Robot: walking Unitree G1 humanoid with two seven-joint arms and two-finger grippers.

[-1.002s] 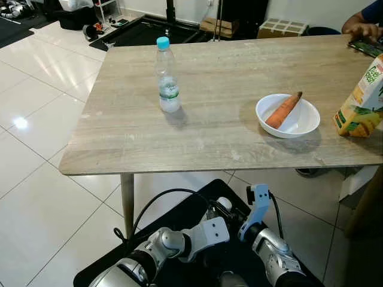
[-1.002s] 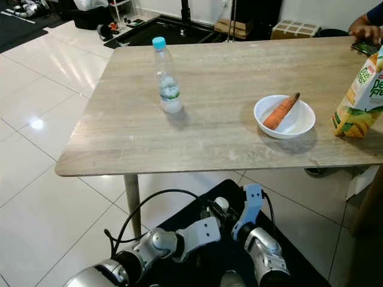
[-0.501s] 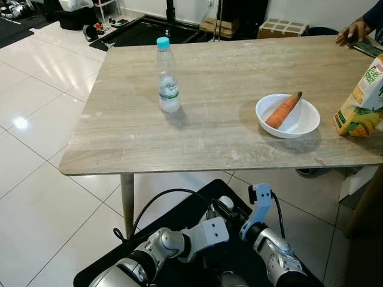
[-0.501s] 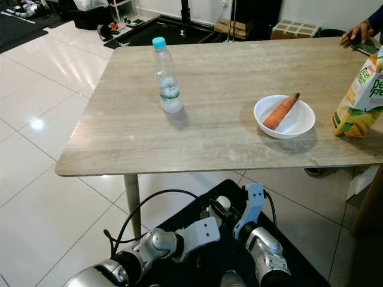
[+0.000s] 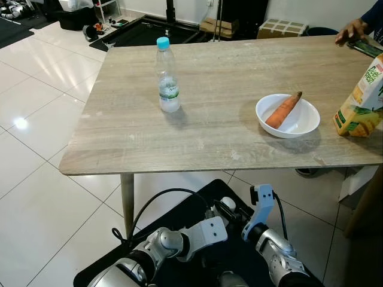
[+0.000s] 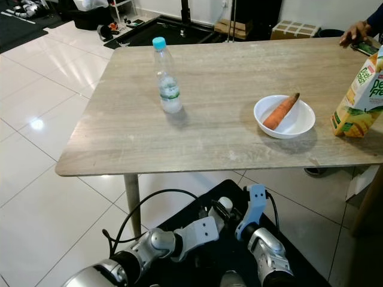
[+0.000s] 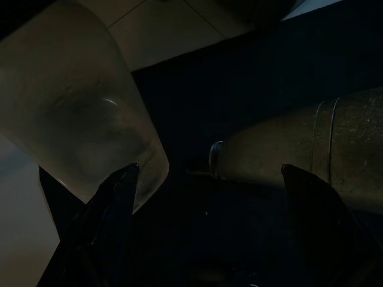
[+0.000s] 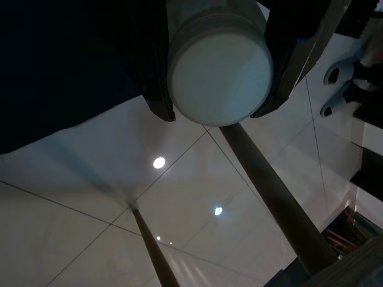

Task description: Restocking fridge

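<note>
1. While both arms hang low below the table's (image 5: 197, 149) near edge, the right gripper (image 8: 212, 113) presses its black fingers against either side of a round, ribbed white cap (image 8: 219, 75), probably carrying it; what is under the cap cannot be made out.
2. Also below that edge, the left gripper (image 7: 209, 173) has its fingers (image 7: 111, 203) spread and empty, beside something cloudy and translucent.
3. On the pale wood-grain table stand the goods to restock: a clear plastic water bottle (image 5: 167, 78) left of centre, a glossy white bowl (image 5: 305, 127) cradling a carrot (image 5: 283, 110), and a cardboard juice carton (image 5: 362, 98) at the right edge.
4. A person's hand (image 5: 352, 28) rests at the table's far right corner.
</note>
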